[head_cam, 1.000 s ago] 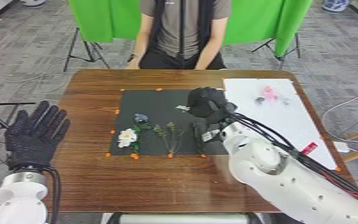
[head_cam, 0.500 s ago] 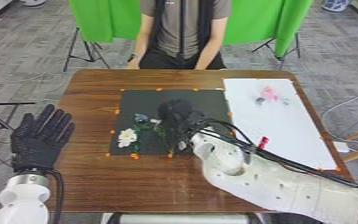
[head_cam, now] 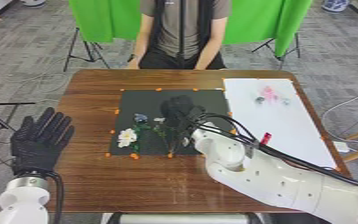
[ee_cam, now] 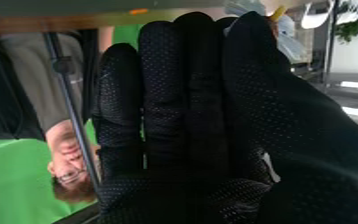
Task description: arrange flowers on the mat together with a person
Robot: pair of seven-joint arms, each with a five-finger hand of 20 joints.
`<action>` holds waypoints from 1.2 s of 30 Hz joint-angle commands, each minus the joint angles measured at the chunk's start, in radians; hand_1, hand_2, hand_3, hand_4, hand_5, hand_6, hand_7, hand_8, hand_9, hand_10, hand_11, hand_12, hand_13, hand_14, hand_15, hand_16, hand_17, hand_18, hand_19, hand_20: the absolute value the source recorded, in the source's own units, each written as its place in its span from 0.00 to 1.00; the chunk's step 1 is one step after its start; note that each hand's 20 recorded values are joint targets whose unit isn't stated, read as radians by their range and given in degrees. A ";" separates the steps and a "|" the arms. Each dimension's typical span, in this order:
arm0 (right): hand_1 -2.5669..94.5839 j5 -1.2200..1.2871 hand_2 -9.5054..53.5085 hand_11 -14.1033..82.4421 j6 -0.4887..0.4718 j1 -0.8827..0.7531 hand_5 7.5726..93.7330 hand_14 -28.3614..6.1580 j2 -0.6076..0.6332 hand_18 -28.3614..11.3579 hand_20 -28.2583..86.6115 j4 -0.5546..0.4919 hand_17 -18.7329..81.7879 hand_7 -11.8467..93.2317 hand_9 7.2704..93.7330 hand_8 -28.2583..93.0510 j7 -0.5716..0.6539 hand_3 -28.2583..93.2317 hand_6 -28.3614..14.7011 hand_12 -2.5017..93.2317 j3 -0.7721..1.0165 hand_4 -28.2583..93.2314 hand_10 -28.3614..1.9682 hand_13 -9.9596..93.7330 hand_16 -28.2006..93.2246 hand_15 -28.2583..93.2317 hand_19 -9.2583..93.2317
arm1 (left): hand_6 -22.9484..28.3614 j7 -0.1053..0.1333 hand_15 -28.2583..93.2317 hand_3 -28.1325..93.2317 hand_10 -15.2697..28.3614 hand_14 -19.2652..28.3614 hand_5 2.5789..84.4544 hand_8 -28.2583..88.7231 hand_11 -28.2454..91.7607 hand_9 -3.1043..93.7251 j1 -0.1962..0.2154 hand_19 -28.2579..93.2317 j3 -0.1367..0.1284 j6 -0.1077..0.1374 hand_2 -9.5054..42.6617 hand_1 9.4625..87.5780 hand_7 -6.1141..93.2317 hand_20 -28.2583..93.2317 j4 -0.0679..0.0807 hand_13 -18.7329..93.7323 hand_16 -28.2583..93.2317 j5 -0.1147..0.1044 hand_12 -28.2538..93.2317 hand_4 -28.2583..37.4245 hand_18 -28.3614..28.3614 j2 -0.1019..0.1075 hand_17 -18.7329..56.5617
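In the head view my right hand (head_cam: 181,109) is over the dark mat (head_cam: 213,100), with a small whitish flower (head_cam: 159,119) at its fingertips. The right wrist view has the right hand (ee_cam: 189,105) with thumb and fingers together at their tips, pinching the pale flower (ee_cam: 287,37) with a yellow part beside it. On the mat's left part lie a blue flower (head_cam: 141,118) and a white flower (head_cam: 127,137) with green leaves; green sprigs (head_cam: 162,131) are beside them, partly hidden by the right hand. My left hand (head_cam: 39,147) is open, palm up, at the table's left edge.
A white sheet (head_cam: 286,130) covers the table's right side, with a pink flower (head_cam: 269,92) near its far end. The right forearm crosses the sheet's near part and the table's near right. Orange marks (head_cam: 135,156) line the mat's edge.
My right hand has moved left and slightly down across the mat with the whitish flower, then a little back up. The left hand has shifted slightly right and downward.
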 commanded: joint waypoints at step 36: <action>0.29 0.694 0.12 0.24 -0.368 -0.558 0.35 0.38 0.122 0.28 0.39 -0.405 0.39 0.24 0.41 0.16 -0.196 0.80 0.56 0.22 0.873 0.02 0.37 0.45 0.38 0.52 0.57 | 0.58 0.006 0.48 0.82 0.68 0.69 0.50 0.14 0.41 0.44 0.027 0.52 -0.018 -0.078 0.46 0.26 0.25 0.31 0.010 0.42 0.16 -0.003 0.30 0.00 0.72 -0.014 0.19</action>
